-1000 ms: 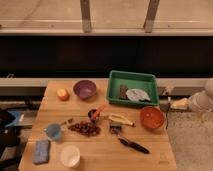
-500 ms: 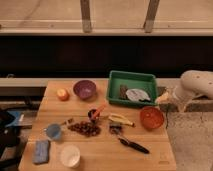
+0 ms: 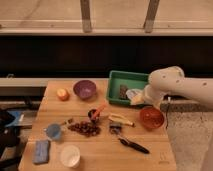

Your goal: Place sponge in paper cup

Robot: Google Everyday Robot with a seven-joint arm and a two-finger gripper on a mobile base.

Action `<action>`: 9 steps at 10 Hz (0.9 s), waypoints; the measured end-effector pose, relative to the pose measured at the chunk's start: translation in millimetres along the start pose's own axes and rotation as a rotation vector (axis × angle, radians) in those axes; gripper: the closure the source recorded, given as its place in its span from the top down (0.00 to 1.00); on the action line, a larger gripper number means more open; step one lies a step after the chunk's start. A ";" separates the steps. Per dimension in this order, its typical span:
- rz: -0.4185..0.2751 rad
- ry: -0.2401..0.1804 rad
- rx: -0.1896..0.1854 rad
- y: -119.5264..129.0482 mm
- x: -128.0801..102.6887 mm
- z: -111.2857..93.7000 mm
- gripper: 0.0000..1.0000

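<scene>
**Item 1.** Flat rectangular blue-grey sponge block [image 3: 41, 151]: lies flat at the front left corner of the light wooden tabletop [image 3: 100, 160], nothing touching it.

**Item 2.** Plain white round paper cup [image 3: 70, 155]: upright with its mouth up, just right of the sponge and apart from it, close to the front edge.

**Item 3.** Small light-blue cup [image 3: 53, 131]: behind the sponge and the paper cup.

**Item 4.** Cluster of dark reddish grapes [image 3: 85, 128]: mid-tabletop, right of the light-blue cup.

**Item 5.** Small dark scoop with an orange-red handle [image 3: 96, 112]: behind the grapes.

**Item 6.** Yellow banana [image 3: 121, 120]: right of the scoop.

**Item 7.** Long black-handled utensil [image 3: 132, 145]: lies slanted in front of the banana.

**Item 8.** Round purple bowl [image 3: 84, 89]: rear of the tabletop, with a small orange fruit [image 3: 62, 94] to its left.

**Item 9.** Green rectangular plastic tray [image 3: 116, 80]: rear right, holding a dark brown piece [image 3: 123, 91] and a pale round object [image 3: 133, 93].

**Item 10.** Round orange-red bowl [image 3: 151, 117]: in front of the tray's right end.

**Item 11.** White robot arm [image 3: 175, 82]: reaches in from the right. Its gripper [image 3: 136, 99] is over the tray's front right part, fingers spread, well apart from the sponge.

**Writing:** any labels are too small to read.
</scene>
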 end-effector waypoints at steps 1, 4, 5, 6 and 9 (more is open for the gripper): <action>-0.070 0.009 -0.008 31.6 11.3 2.3 0.80; -0.240 0.032 -0.040 113.6 45.6 5.5 0.80; -0.248 0.034 -0.039 116.0 47.7 5.8 0.80; -0.244 0.033 -0.038 113.5 47.7 5.7 0.80; -0.250 0.032 -0.038 115.8 47.3 5.8 0.80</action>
